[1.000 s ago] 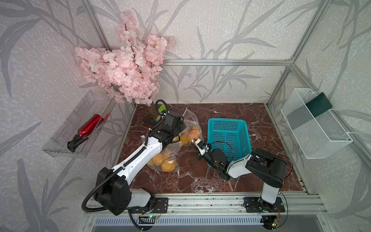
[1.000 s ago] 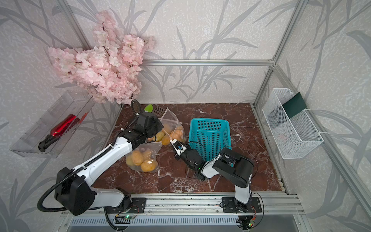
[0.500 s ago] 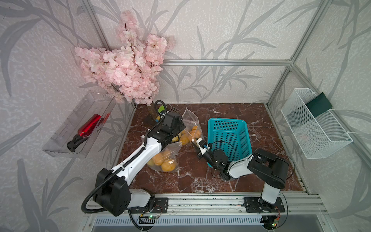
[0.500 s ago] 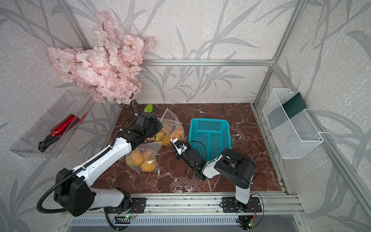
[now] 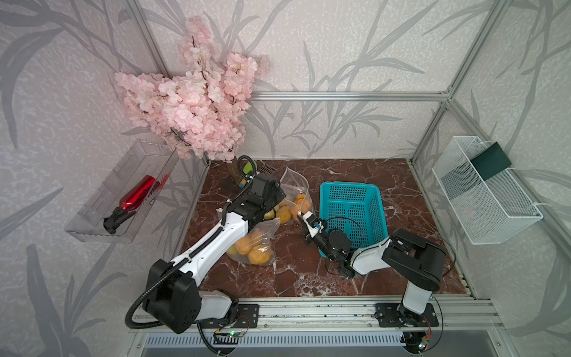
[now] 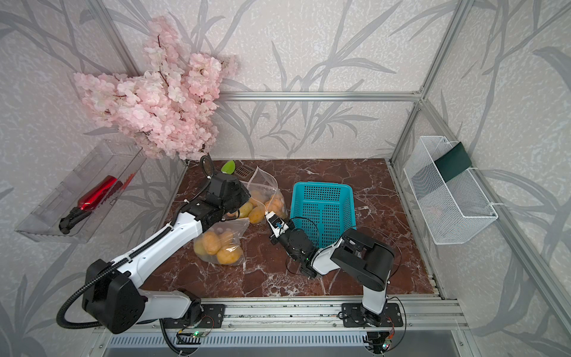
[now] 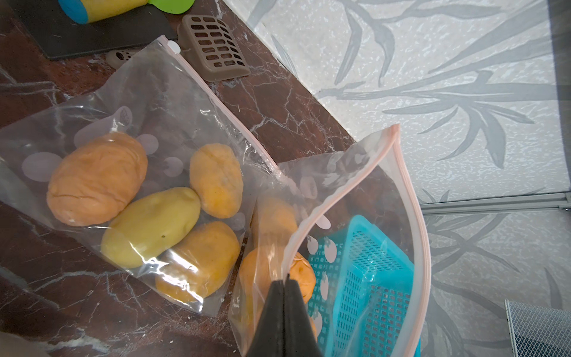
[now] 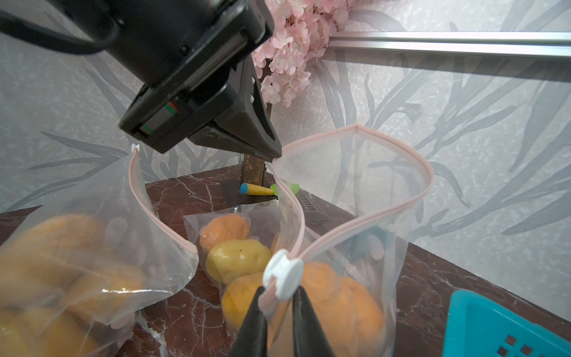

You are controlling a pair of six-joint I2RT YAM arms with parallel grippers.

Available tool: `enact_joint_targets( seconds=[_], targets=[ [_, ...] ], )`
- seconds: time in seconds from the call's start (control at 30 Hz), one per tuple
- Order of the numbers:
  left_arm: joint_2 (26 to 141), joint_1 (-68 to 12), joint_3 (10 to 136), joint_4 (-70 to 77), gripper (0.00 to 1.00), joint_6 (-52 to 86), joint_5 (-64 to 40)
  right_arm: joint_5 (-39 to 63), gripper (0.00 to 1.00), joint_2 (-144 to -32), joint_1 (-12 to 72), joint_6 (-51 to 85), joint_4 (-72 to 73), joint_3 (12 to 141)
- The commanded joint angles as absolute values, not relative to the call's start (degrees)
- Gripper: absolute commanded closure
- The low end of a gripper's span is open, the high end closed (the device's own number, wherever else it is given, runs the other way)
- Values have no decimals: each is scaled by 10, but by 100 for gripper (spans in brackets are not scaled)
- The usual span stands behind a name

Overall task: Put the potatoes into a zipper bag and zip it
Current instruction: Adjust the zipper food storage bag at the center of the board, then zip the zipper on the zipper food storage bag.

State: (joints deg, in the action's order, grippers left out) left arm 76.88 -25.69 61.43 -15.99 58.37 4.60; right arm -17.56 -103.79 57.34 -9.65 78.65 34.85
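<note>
A clear zipper bag with a pink zip strip stands open beside the blue basket. Orange potatoes lie in its bottom. My left gripper is shut on the bag's rim and holds it up. My right gripper is closing on the strip's end just under the white slider. A second bag lies flat with several potatoes inside, its zip closed. A third bag of potatoes sits nearer the front, under my left arm.
The blue basket shows nothing inside. A pink blossom branch, a yellow-green toy and a brown grate stand at the back left. A white wire basket hangs on the right wall, a red bottle on the left shelf.
My right gripper has edged toward the open bag and its jaws have narrowed around the strip by the slider. The left arm has stayed put, still holding the rim.
</note>
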Motion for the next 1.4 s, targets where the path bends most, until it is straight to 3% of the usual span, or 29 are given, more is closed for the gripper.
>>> enact_joint_targets(
  seconds=[0.0,0.1,0.23,0.33,0.7,0.83,1.0,1.37],
  targets=[
    [754,-253,610,-154,100,592,46,-188,87,-1020,576,-107,805,359],
    [755,-254,619,-166,97,584,38,-188,92,-1016,576,-120,805,357],
    [750,-254,623,-193,56,572,12,-183,97,-1011,576,-143,805,346],
    [736,-255,624,-224,48,553,-21,-178,100,-1006,576,-168,805,343],
    [637,-287,575,-236,44,534,-95,-131,100,-993,576,-217,805,334],
    [646,-314,581,-237,44,527,-134,-122,100,-990,576,-204,805,330],
    [668,-360,595,-257,45,512,-102,-126,100,-997,575,-208,805,331],
    [714,-362,617,-293,61,509,-62,-119,100,-993,575,-193,805,328]
  ],
)
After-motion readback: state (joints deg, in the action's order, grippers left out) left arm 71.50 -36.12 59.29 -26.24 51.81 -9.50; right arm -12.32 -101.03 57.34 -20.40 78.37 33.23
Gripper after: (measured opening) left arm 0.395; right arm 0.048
